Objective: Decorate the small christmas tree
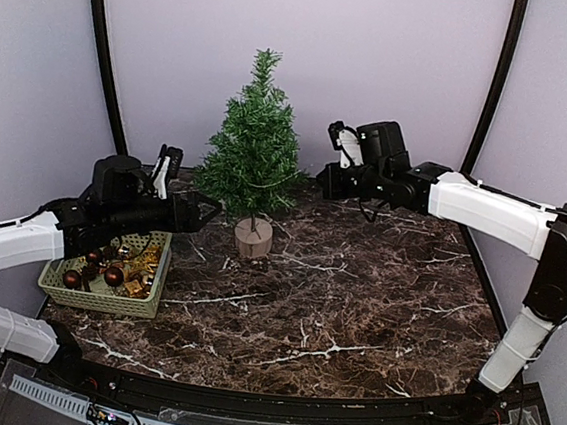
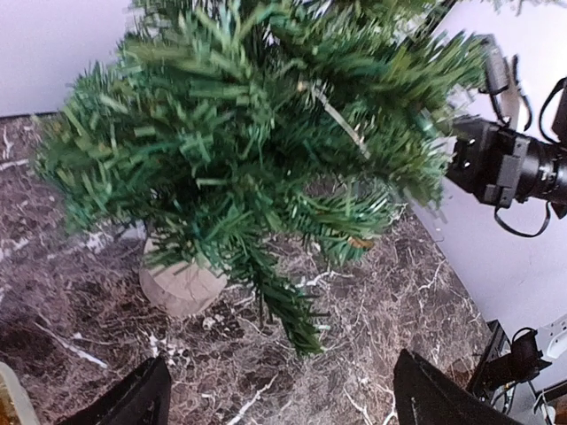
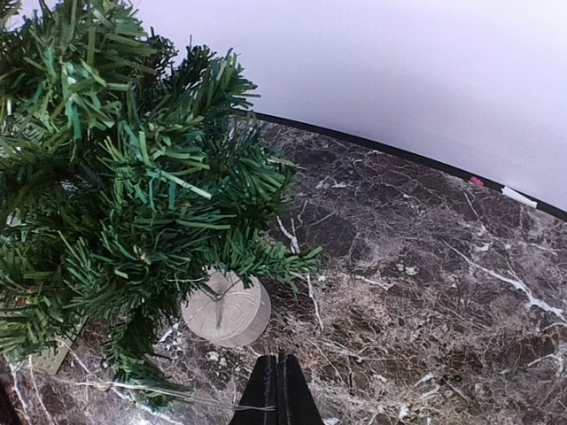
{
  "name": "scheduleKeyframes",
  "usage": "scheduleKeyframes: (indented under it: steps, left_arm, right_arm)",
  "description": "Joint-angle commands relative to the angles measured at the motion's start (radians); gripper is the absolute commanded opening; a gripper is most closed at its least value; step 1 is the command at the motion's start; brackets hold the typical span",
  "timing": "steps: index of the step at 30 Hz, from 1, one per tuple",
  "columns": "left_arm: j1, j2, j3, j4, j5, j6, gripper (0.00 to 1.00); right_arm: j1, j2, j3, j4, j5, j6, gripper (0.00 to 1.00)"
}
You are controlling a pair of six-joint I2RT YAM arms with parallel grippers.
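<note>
While the left end effector (image 1: 209, 208) gapes beside the small christmas tree (image 1: 254, 154), the right end effector (image 1: 320, 182) — closed — flanks it.

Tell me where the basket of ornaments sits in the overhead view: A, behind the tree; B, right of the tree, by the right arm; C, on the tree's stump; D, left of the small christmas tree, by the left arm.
D: the green basket lies near the table's left edge, and the small christmas tree stands to its right.
</note>
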Motion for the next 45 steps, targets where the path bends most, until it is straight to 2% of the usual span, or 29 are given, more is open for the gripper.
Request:
scheduleKeyframes:
  steps: [1, 7, 9, 11, 12, 13, 14, 15, 16, 17, 18, 20, 26, 33, 37, 45]
  left_arm:
    - [-0.035, 0.076, 0.001, 0.093, 0.036, -0.085, 0.91]
    - [-0.042, 0.192, 0.043, 0.138, 0.078, -0.105, 0.94]
    - [-0.043, 0.214, 0.045, 0.17, 0.101, -0.114, 0.91]
    - [-0.043, 0.233, 0.045, 0.187, 0.105, -0.118, 0.77]
    - [-0.042, 0.241, 0.043, 0.192, 0.101, -0.119, 0.63]
    - [-0.043, 0.243, 0.042, 0.194, 0.1, -0.117, 0.55]
    - [-0.043, 0.244, 0.038, 0.197, 0.095, -0.111, 0.43]
    - [-0.043, 0.243, 0.035, 0.197, 0.091, -0.108, 0.36]
    - [-0.043, 0.236, 0.028, 0.197, 0.081, -0.103, 0.23]
    - [-0.043, 0.223, 0.019, 0.196, 0.068, -0.099, 0.17]
    - [-0.043, 0.215, 0.014, 0.188, 0.058, -0.095, 0.07]
    - [-0.042, 0.189, 0.007, 0.162, 0.03, -0.078, 0.0]
    - [-0.024, 0.108, -0.004, 0.038, -0.068, 0.001, 0.0]
    - [0.138, 0.091, -0.06, 0.073, 0.09, 0.023, 0.0]
    - [0.16, 0.112, -0.061, 0.083, 0.139, 0.058, 0.0]
    - [0.165, 0.122, -0.079, 0.085, 0.151, 0.08, 0.0]
  right_arm:
    - [0.005, -0.063, -0.029, 0.049, 0.0, 0.018, 0.0]
    - [0.011, -0.094, -0.048, 0.04, 0.013, 0.015, 0.0]
    - [0.013, -0.1, -0.052, 0.038, 0.017, 0.015, 0.0]
    - [0.014, -0.105, -0.058, 0.038, 0.022, 0.015, 0.0]
    - [0.016, -0.109, -0.06, 0.039, 0.024, 0.016, 0.0]
    - [0.018, -0.114, -0.063, 0.039, 0.027, 0.016, 0.0]
    - [0.019, -0.119, -0.067, 0.036, 0.027, 0.016, 0.0]
    - [0.024, -0.125, -0.069, 0.03, 0.029, 0.016, 0.0]
    - [0.029, -0.132, -0.069, 0.02, 0.032, 0.014, 0.0]
    - [0.037, -0.144, -0.071, 0.008, 0.037, 0.009, 0.0]
    - [0.046, -0.153, -0.076, -0.003, 0.046, 0.004, 0.0]
    - [0.072, -0.179, -0.081, -0.036, 0.064, -0.007, 0.0]
    - [0.136, -0.262, -0.124, -0.116, 0.108, -0.01, 0.0]
    - [0.167, -0.269, -0.103, -0.124, 0.115, 0.01, 0.0]
    - [0.168, -0.231, -0.057, -0.125, 0.14, 0.023, 0.0]
    - [0.153, -0.112, 0.041, -0.15, 0.192, 0.032, 0.0]
